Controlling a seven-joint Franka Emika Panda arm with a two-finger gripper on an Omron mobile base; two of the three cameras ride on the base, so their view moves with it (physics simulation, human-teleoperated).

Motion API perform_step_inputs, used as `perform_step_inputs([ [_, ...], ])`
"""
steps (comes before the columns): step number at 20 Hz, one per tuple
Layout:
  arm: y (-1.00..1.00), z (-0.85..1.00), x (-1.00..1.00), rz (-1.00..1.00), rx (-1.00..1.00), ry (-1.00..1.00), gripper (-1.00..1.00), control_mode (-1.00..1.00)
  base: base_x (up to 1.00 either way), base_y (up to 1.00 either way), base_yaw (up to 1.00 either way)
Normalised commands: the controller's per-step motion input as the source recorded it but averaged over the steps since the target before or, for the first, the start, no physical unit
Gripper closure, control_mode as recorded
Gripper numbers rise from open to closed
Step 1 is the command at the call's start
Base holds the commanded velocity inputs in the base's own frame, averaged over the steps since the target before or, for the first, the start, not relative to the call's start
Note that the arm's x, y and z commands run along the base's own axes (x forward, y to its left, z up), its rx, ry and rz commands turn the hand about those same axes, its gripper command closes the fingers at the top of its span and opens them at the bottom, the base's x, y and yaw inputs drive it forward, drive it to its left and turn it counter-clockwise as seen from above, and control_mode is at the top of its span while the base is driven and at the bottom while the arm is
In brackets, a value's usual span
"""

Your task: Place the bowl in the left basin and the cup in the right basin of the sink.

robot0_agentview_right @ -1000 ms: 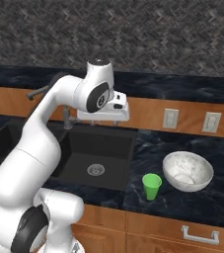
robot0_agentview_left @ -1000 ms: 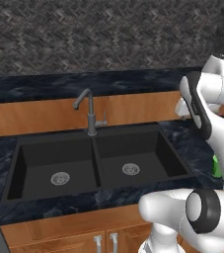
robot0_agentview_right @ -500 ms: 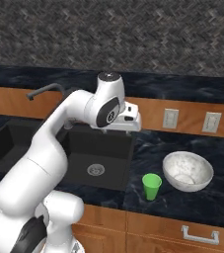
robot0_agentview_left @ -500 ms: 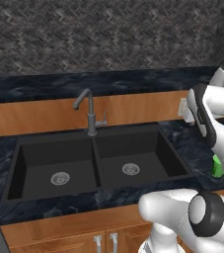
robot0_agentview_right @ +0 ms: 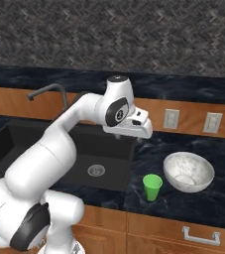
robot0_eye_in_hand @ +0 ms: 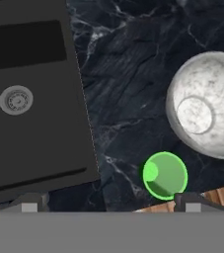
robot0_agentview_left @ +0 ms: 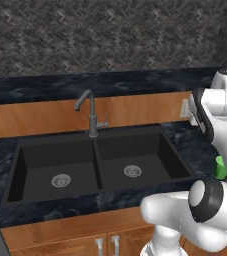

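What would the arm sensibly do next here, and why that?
Probably swing a little farther right and lower toward the bowl. Both the bowl and the cup stand on the counter right of the sink, with the basins bare. In the hand view the bowl sits off to one side, so the hand is not yet centred above it.

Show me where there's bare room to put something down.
Both basins of the matte black double sink are bare. Dark marble counter lies free between the sink's right edge and the white-grey marbled bowl. Tightest is around the bright green cup, just beside the bowl.
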Motion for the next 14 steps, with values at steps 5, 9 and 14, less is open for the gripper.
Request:
perform_step_inputs([
  [5, -0.34, -0.20, 0.07, -0.19, 0.00, 0.02, -1.00, -1.00, 0.00, 0.00, 0.00],
  [9, -0.32, -0.20, 0.09, -0.13, 0.00, 0.01, -1.00, -1.00, 0.00, 0.00, 0.00],
  [14, -0.29, -0.25, 0.03, -0.05, 0.00, 0.00, -1.00, -1.00, 0.00, 0.00, 0.00],
])
